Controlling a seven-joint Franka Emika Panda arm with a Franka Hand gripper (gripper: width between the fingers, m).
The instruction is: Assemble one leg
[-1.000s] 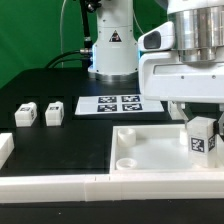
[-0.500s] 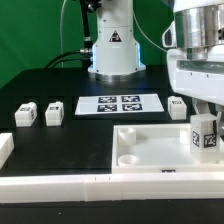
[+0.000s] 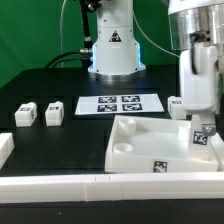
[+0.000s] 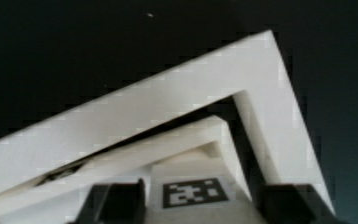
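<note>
Two spare legs [image 3: 26, 114] sit side by side on the black table [image 3: 60, 140] at the exterior view's left, w/ the marker board [image 3: 120, 104] just beyond them toward the centre. You've got the gripper [image 3: 203, 132] down at the exterior view's right, over the near-right corner of the square panel [image 3: 150, 152]. It's clamped on the leg [image 3: 203, 138]: in the wrist view you see the tagged block [image 4: 194, 192] pinched between the two dark fingers [image 4: 105, 203], one each side. The leg is upright, tag facing the exterior cam, its lower end at the panel's right corner; whether it's actually seated in a socket there you can't tell from either view. The panel itself looks tilted, its left corner resting on the table, w/ a round socket [image 3: 124, 147] showing near that corner and a small tag [image 3: 157, 167] on the front edge. One more leg [image 3: 177, 105] rests on the table behind the arm, near the marker board's right end. A long white bar [image 3: 100, 185] runs along the front, and a short white piece [image 3: 5, 148] sits at the far left edge. The robot base [image 3: 112, 45] stands at the back, centre.
</note>
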